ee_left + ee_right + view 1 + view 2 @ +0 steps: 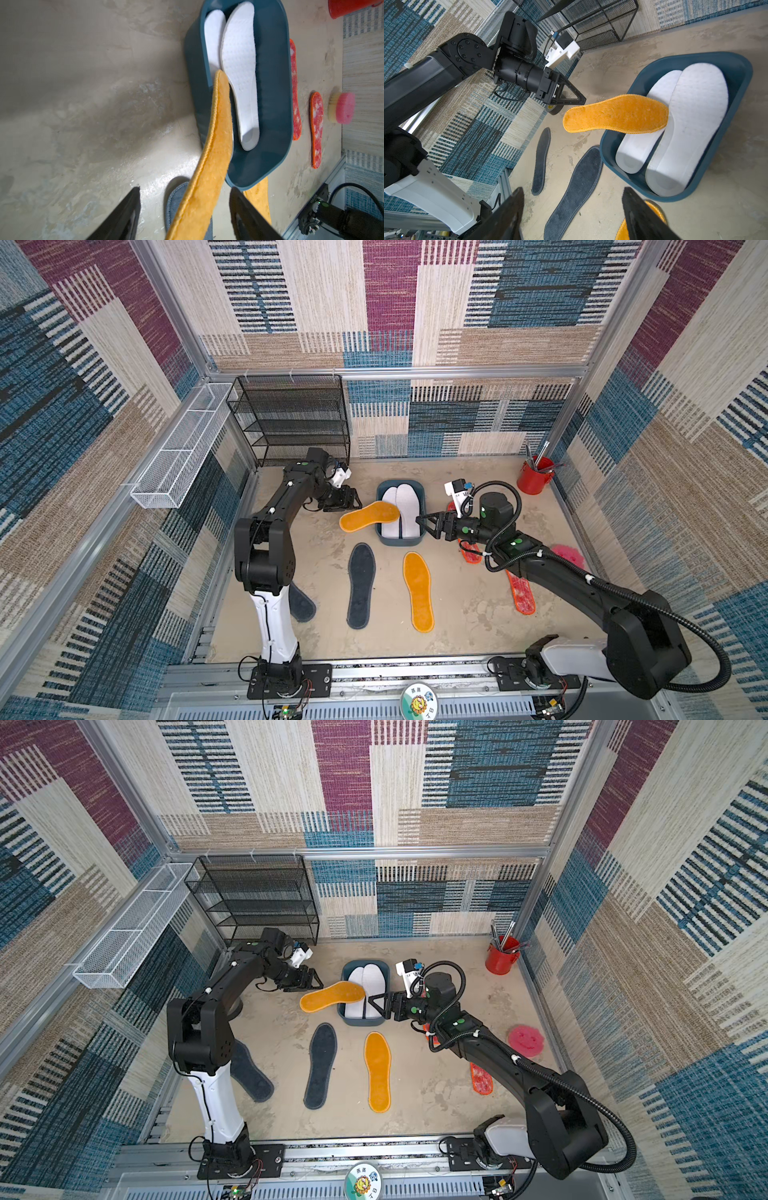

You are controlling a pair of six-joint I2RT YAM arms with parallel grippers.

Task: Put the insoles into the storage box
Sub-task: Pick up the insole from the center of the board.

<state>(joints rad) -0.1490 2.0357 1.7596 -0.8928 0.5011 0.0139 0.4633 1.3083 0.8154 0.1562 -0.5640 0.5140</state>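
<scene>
Storage box (pixel 400 541), mid-floor, holding two white insoles (pixel 405 499); an orange insole (pixel 369 516) lies across its rim, toe inside, heel out. Left gripper (pixel 355 498), jaws apart at that heel, grips nothing; right gripper (pixel 424 524), open and empty, well above the box rim. Left on the floor: second orange insole (pixel 419 592), two grey insoles (pixel 360 585), two red insoles (pixel 521 593) partly under the right arm.

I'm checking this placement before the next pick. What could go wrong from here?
The orange insole lies across the storage box rim, mostly outside, with the left gripper open; it may slide off. Two white insoles already cover the box floor, so later ones must stack. The open right gripper hovers well above the rim, clear of the box.
</scene>
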